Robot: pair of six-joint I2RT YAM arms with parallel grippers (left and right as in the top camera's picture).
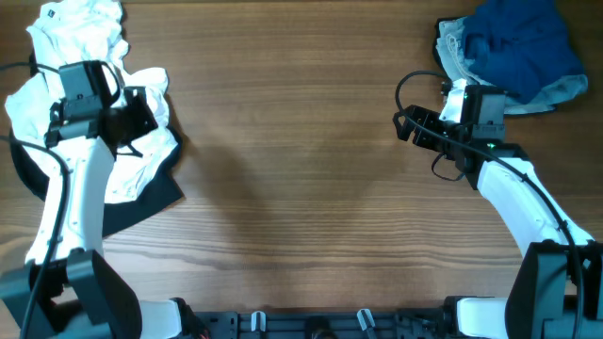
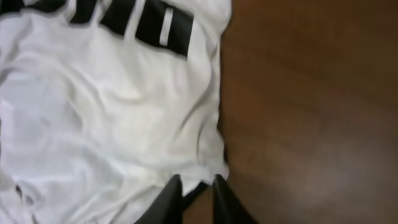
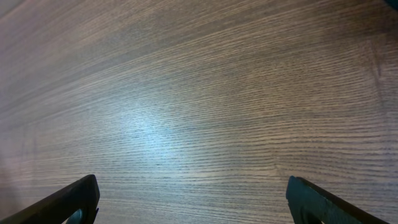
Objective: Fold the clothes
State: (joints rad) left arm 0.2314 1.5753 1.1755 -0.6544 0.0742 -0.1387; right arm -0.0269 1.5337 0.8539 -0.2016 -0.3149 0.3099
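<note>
The large white garment [image 1: 141, 155] with black block lettering [image 2: 149, 22] lies crumpled at the far left, on top of the plain black garment [image 1: 141, 205]. My left gripper [image 1: 146, 115] hovers over its right part. In the left wrist view the left gripper [image 2: 198, 180] has its fingers a narrow gap apart at the white garment's [image 2: 106, 112] lower corner, and the hem is not clamped. A navy-blue garment [image 1: 518, 42] and a pale-denim one [image 1: 457, 52] are heaped at the top right. My right gripper [image 1: 407, 127] stands wide open over bare wood, seen empty in the right wrist view [image 3: 193, 183].
The wooden table [image 1: 301, 169] stretches between the two heaps. A thin dark strip of cloth [image 2: 196, 193] shows in the gap of the left fingers. The arms' bases sit at the near edge.
</note>
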